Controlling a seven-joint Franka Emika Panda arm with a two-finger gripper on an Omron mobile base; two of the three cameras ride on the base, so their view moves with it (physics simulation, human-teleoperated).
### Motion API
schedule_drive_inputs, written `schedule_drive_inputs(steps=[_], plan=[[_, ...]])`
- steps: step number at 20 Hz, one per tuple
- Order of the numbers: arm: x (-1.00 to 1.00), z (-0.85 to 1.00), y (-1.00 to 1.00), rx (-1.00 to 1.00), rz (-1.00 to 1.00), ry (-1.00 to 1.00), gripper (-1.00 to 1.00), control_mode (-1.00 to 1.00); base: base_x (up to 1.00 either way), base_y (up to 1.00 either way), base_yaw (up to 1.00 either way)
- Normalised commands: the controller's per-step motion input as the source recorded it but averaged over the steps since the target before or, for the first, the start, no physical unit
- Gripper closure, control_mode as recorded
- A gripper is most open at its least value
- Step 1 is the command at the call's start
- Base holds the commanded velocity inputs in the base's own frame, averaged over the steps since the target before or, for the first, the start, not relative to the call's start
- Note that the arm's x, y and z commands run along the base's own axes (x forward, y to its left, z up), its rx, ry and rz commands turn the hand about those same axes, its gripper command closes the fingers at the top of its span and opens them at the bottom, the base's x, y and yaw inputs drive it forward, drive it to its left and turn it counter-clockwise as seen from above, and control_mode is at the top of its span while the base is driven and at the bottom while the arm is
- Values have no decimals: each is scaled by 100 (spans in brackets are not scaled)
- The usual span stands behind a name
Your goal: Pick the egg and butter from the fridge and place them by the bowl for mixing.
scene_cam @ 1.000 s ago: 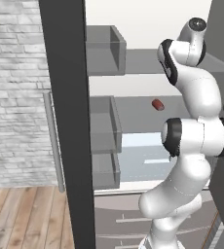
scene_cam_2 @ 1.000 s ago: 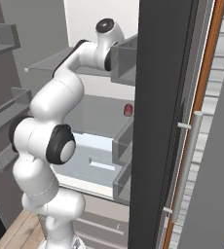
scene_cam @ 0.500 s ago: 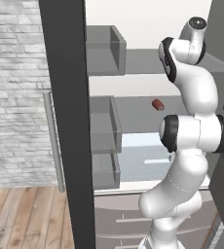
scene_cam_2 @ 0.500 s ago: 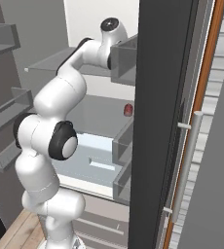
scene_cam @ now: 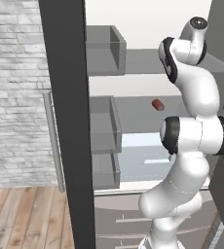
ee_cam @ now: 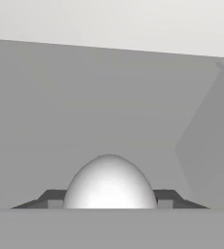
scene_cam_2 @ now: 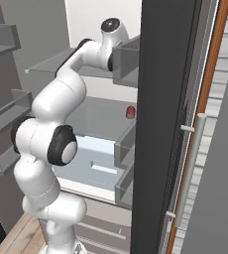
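Egg (ee_cam: 110, 182) sits between the gripper (ee_cam: 109, 199) fingers (ee_cam: 50, 197), which touch its sides.

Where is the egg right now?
In the hand view the white egg sits low in the middle, between the tool's two tips, on a grey fridge shelf.
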Motion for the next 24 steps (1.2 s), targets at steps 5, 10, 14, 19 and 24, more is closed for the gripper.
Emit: schedule_drive_inputs(steps=[5, 10, 14, 19, 24], plan=[[-63, 1, 37, 3, 8, 0, 100, -100, 0, 0, 0], [-88, -7, 34, 0, 10, -8, 100, -100, 0, 0, 0], [-94, -5, 24, 0, 8, -11, 100, -100, 0, 0, 0], [-90, -2, 24, 0, 1, -4, 100, -100, 0, 0, 0], [-79, 0, 25, 1, 0, 0, 100, -100, 0, 0, 0]])
